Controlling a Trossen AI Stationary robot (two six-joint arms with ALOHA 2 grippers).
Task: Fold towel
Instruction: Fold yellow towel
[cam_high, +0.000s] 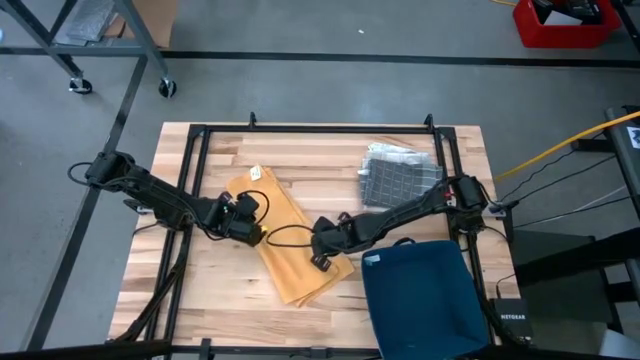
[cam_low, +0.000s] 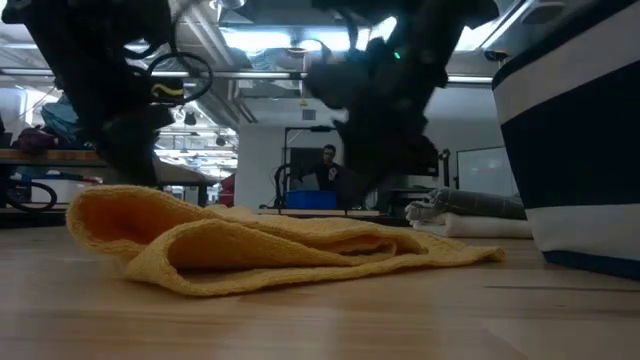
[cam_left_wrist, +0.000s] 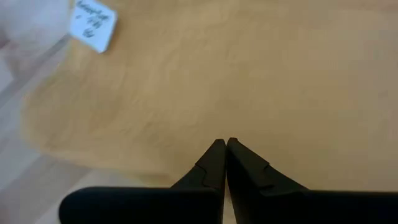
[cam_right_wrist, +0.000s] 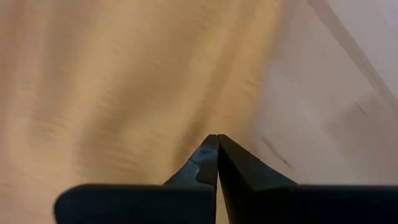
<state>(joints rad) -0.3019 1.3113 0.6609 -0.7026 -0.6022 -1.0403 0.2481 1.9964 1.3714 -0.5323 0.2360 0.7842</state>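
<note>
A yellow towel (cam_high: 285, 235) lies folded into a long strip, slanting across the middle of the wooden table, with a white label (cam_left_wrist: 93, 25) at its far end. My left gripper (cam_high: 250, 232) is shut above the strip's left edge, where the cloth humps up (cam_low: 100, 210). My right gripper (cam_high: 322, 243) is shut over the strip's right side, near its edge (cam_right_wrist: 249, 124). The rest of the towel (cam_low: 300, 250) rests flat on the table. My left gripper comes down at a slant from the table's left, its shut fingertips (cam_left_wrist: 214, 152) above the towel just inside its left edge (cam_left_wrist: 186, 134). The cloth under it stands raised in a hump; the rest lies on the table. My right gripper slants down from the table's right, its shut fingertips (cam_right_wrist: 208, 149) over the towel beside its right edge. Whether they have cloth between them or only touch it, I cannot tell.
A folded grey cloth (cam_high: 398, 175) lies at the far right of the table. A dark blue bin (cam_high: 420, 295) stands at the near right corner, close to my right arm. A black frame (cam_high: 320, 128) runs around the table top. A person stands in the room behind.
</note>
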